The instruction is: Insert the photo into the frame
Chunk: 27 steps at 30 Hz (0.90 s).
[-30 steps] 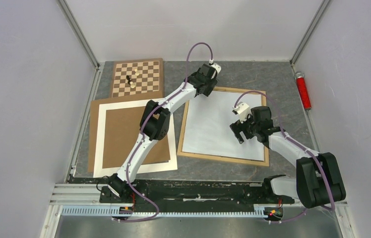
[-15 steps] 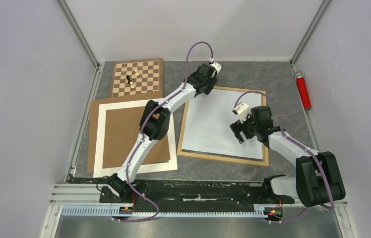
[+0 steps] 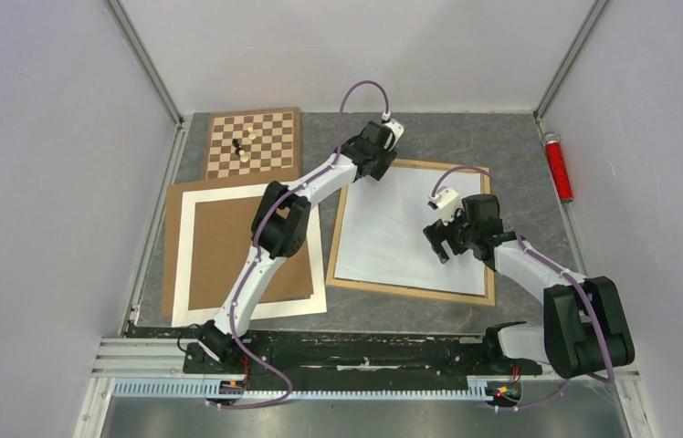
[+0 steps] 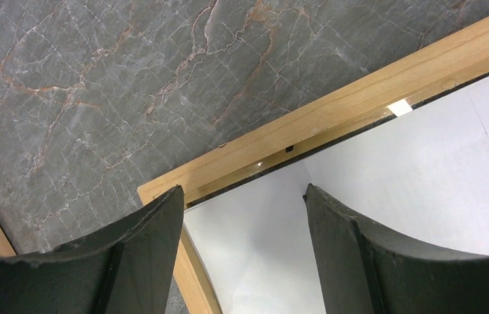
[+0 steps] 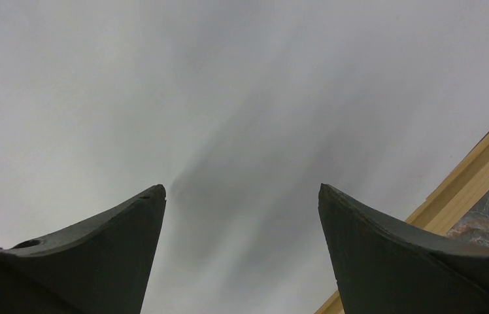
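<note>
The frame [image 3: 447,167] of light wood lies flat right of centre, with a plain white sheet [image 3: 393,228] inside it. The photo is out of view; no printed picture shows anywhere. My left gripper [image 3: 376,169] hangs open over the frame's far left corner. In the left wrist view its gripper [image 4: 243,190] straddles the sheet's corner [image 4: 261,222], beside the wooden border [image 4: 333,108], holding nothing. My right gripper [image 3: 440,246] stands open just above the sheet's right half. In the right wrist view that gripper [image 5: 242,188] is empty over the white surface [image 5: 229,78], with the frame's edge [image 5: 471,176] at the right.
A brown backing board [image 3: 237,246] under a white mat [image 3: 183,255] lies left of the frame. A chessboard [image 3: 269,128] with a few pieces [image 3: 241,149] sits at the back left. A red cylinder [image 3: 557,167] lies by the right wall. Grey marble table [image 3: 502,137] shows between them.
The left arm has shifted slightly to the left, its gripper still over the frame's far left corner. The right arm and the sheet have not moved.
</note>
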### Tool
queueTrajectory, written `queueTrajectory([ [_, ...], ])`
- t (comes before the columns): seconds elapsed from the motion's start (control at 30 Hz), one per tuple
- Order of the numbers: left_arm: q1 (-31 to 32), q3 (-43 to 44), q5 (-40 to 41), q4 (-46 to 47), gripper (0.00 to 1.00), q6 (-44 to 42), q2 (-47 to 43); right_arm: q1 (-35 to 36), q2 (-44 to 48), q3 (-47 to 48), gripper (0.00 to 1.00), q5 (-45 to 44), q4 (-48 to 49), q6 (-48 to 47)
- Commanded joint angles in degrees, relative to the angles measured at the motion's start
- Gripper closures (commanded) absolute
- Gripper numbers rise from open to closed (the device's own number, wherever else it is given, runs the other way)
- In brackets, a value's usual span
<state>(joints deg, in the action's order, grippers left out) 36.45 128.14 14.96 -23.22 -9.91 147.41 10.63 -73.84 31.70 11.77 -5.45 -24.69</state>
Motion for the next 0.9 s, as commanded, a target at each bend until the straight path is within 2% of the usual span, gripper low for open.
queueTrajectory([
  [0.0,-0.28,-0.06,-0.9,-0.7,0.25,0.69,-3.68,-0.26,-0.13,2.49,0.1,0.97,1.95,-0.01],
  [0.43,-1.06,0.11,-3.43,-4.11,0.21,3.11,-12.18,-0.71,2.21,4.41,0.1,-1.34,0.96,0.78],
  [0.6,-2.58,-7.18,-5.54,-6.92,0.2,2.09,-17.06,-1.87,4.07,5.47,0.1,-5.45,-1.33,0.78],
  [0.87,-3.67,-24.06,-11.18,-8.42,0.21,-0.32,-25.89,-5.3,4.96,5.3,0.08,-10.21,-3.2,1.4],
])
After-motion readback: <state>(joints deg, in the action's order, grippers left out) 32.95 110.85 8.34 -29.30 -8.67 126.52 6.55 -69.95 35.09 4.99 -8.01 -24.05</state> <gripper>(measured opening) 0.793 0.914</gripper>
